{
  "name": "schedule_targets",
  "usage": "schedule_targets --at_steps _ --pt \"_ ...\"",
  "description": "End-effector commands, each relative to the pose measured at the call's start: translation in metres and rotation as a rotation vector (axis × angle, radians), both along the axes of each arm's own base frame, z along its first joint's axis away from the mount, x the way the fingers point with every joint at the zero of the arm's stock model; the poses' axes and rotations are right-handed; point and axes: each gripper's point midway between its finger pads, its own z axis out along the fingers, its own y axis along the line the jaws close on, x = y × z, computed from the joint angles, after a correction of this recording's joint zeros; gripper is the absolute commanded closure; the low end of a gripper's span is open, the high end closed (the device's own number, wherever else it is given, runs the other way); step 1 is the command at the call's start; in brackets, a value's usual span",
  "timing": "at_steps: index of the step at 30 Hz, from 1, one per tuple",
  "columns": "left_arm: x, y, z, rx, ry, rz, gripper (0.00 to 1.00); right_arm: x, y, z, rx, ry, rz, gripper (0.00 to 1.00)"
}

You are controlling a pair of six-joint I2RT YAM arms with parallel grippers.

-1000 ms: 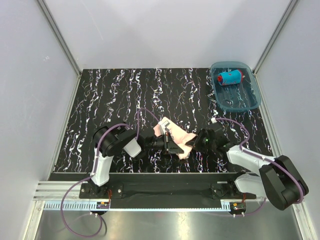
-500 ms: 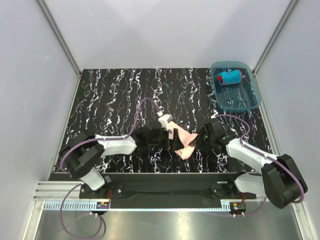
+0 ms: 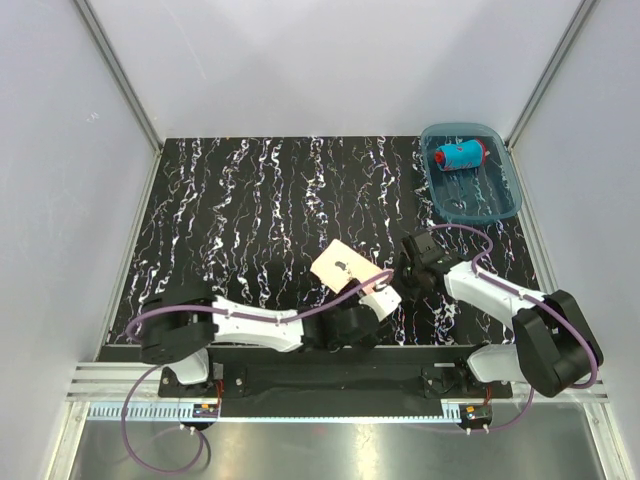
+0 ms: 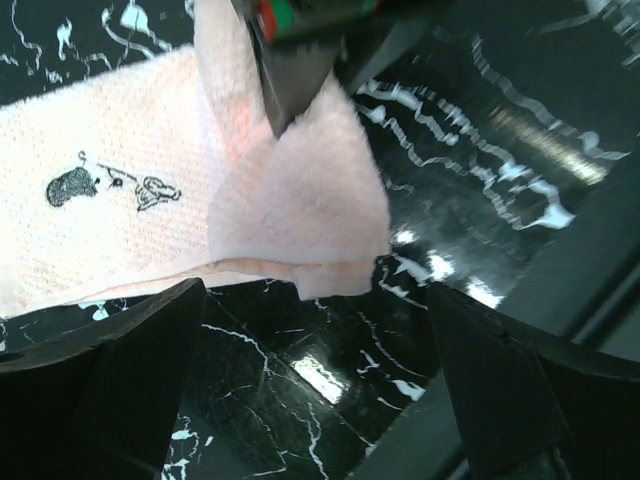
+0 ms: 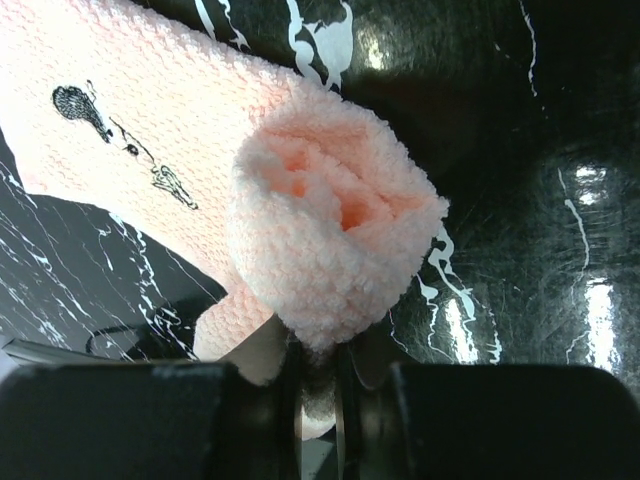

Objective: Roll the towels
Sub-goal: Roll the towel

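Note:
The pale peach-pink towel (image 3: 341, 266) lies at the table's middle front, its printed part flat. Its right end is rolled into a thick wad (image 5: 330, 245), and my right gripper (image 3: 402, 278) is shut on that wad (image 5: 322, 385). My left gripper (image 3: 358, 314) sits low by the near edge, just in front of the towel. It is open, with only black table between its fingers (image 4: 130, 380), and the towel's folded corner (image 4: 300, 220) lies ahead of it. The blue and red towel (image 3: 458, 155) lies rolled in the blue tray (image 3: 497, 205).
The translucent blue tray stands at the back right corner, beside the wall frame. The left arm (image 3: 250, 327) stretches low along the table's near edge. The black marbled tabletop (image 3: 240, 200) spreads to the left and back.
My left gripper has opened and let go of the pink towel, then drawn back toward the near edge. The towel's left part now lies flat. My right gripper has closed a little tighter on the roll.

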Motion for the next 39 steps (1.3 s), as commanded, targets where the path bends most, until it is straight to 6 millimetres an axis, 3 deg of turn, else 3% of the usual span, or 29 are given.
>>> schedule_targets --at_steps 1,13,20,24,26,27,28,29,37,38,39 --pt "0.016 -0.009 0.010 0.001 -0.113 0.033 0.01 0.001 0.006 0.011 0.019 -0.004 0.024 0.88" --pt "0.003 -0.036 0.008 -0.071 -0.104 -0.073 0.01 -0.007 0.008 0.010 0.047 0.009 0.029 0.89" --pt "0.000 -0.043 -0.012 -0.065 -0.070 -0.087 0.06 -0.010 0.008 0.014 0.062 0.009 0.031 0.89" --pt "0.005 -0.045 -0.017 -0.063 -0.061 -0.076 0.28 -0.015 0.007 0.014 0.069 0.016 0.029 0.89" --pt "0.007 -0.046 -0.017 -0.066 -0.057 -0.076 0.46 -0.016 0.007 0.014 0.074 0.016 0.028 0.89" --pt "0.007 -0.045 -0.018 -0.065 -0.055 -0.078 0.56 -0.017 0.007 0.013 0.072 0.019 0.028 0.89" --pt "0.008 -0.046 -0.017 -0.069 -0.055 -0.077 0.80 -0.018 0.007 0.013 0.075 0.020 0.028 0.89" --pt "0.009 -0.045 -0.018 -0.069 -0.057 -0.069 0.97 -0.018 0.007 0.013 0.076 0.022 0.029 0.89" --pt "0.006 -0.041 -0.017 -0.106 -0.008 -0.077 1.00 -0.017 0.008 0.016 0.080 0.018 0.029 0.85" --pt "0.002 -0.042 -0.013 -0.129 0.013 -0.086 1.00 -0.015 0.009 0.018 0.083 0.011 0.030 0.79" --pt "0.000 -0.042 -0.013 -0.138 0.030 -0.094 1.00 -0.016 0.008 0.019 0.078 0.014 0.032 0.55"
